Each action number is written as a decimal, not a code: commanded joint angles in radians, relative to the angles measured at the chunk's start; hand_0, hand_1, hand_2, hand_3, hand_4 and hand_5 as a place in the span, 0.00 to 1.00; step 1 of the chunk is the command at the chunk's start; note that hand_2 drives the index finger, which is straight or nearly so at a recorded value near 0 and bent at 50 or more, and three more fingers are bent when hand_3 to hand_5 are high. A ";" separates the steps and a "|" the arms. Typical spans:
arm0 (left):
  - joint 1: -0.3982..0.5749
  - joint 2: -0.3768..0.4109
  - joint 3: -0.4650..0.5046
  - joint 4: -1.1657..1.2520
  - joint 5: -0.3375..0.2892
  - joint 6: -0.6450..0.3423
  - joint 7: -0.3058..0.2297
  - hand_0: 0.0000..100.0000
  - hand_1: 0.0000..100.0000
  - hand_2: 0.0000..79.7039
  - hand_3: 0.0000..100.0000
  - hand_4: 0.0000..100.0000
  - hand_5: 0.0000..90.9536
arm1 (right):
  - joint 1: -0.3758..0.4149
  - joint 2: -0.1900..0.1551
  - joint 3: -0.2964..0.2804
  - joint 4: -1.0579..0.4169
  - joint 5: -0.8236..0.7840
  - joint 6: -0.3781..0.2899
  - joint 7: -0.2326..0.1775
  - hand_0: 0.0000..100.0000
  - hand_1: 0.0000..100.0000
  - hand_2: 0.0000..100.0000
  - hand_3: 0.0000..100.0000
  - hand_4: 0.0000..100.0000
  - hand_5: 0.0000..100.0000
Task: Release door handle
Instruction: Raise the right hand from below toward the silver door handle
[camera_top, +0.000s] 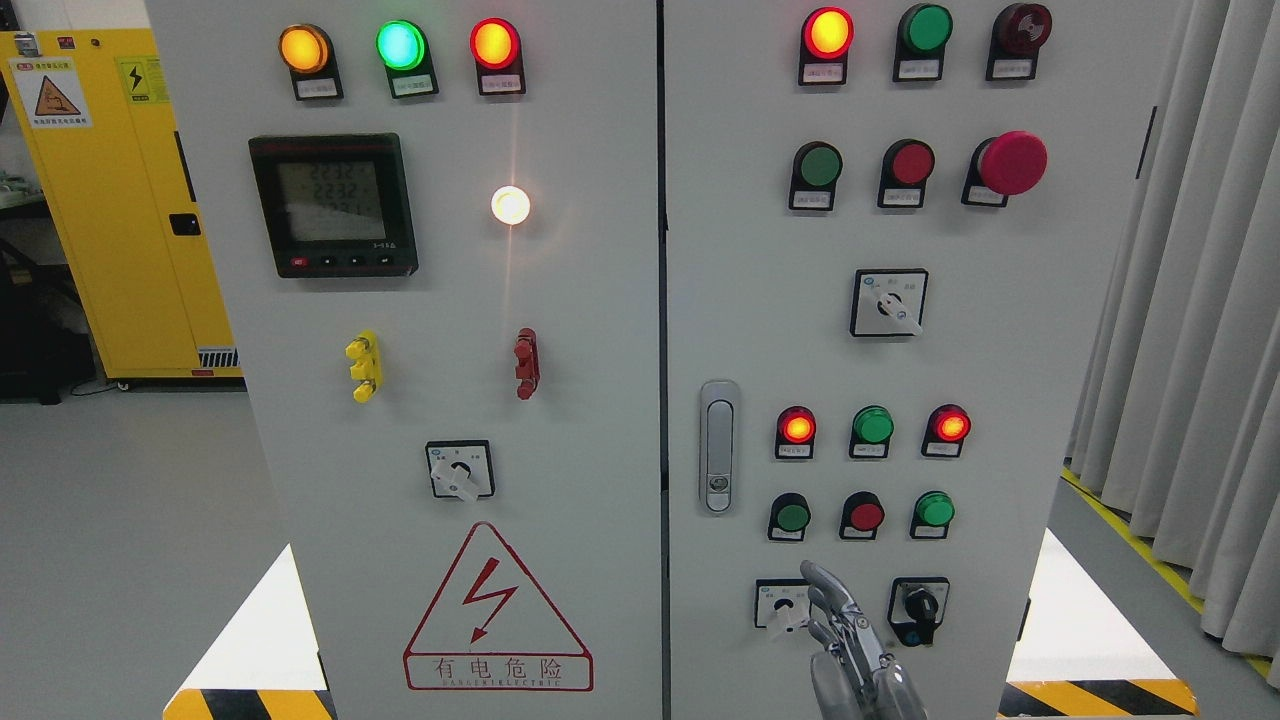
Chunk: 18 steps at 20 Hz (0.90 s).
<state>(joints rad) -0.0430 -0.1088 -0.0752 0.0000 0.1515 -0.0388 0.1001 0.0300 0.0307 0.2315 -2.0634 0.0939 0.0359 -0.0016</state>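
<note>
Closest to me, my right hand (850, 640) rises from the bottom edge right of the middle, its metal fingers (825, 590) loosely curved and apart, holding nothing. The fingertips sit in front of the lower part of the right cabinet door (1000, 300), between a white rotary switch (785, 607) and a black rotary switch (918, 608); I cannot tell if they touch the panel. The door handle (717, 446) is free, standing upright near the door's left edge, above and to the left of the fingers, well apart from them. Beside it I see two rows of round indicator lamps and buttons, red and green; their small labels are too fine to read. On the left door (600, 400), a red warning triangle (497, 610) with a lightning bolt carries the characters 有电危险 and small English print below. Higher up, a digital meter (333, 204) shows lines reading about 2232. Farther back at left stands a yellow cabinet (110, 220) bearing hazard stickers, and grey curtains (1190, 300) hang at right.
</note>
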 joint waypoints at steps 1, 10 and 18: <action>0.000 0.000 0.000 -0.012 0.000 0.000 0.000 0.12 0.56 0.00 0.00 0.00 0.00 | 0.007 -0.018 -0.001 -0.004 0.015 0.004 -0.008 0.38 0.14 0.00 0.00 0.00 0.00; 0.000 0.000 0.000 -0.012 -0.001 0.000 0.000 0.12 0.56 0.00 0.00 0.00 0.00 | -0.002 -0.017 0.003 -0.004 0.090 0.004 -0.008 0.32 0.22 0.00 0.08 0.05 0.00; 0.000 0.000 0.000 -0.012 -0.001 0.000 0.000 0.12 0.56 0.00 0.00 0.00 0.00 | -0.025 -0.006 0.046 0.031 0.597 0.002 -0.023 0.40 0.40 0.00 0.74 0.84 0.89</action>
<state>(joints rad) -0.0430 -0.1089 -0.0752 0.0000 0.1510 -0.0388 0.1001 0.0039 0.0061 0.2509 -2.0587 0.4377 0.0405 -0.0150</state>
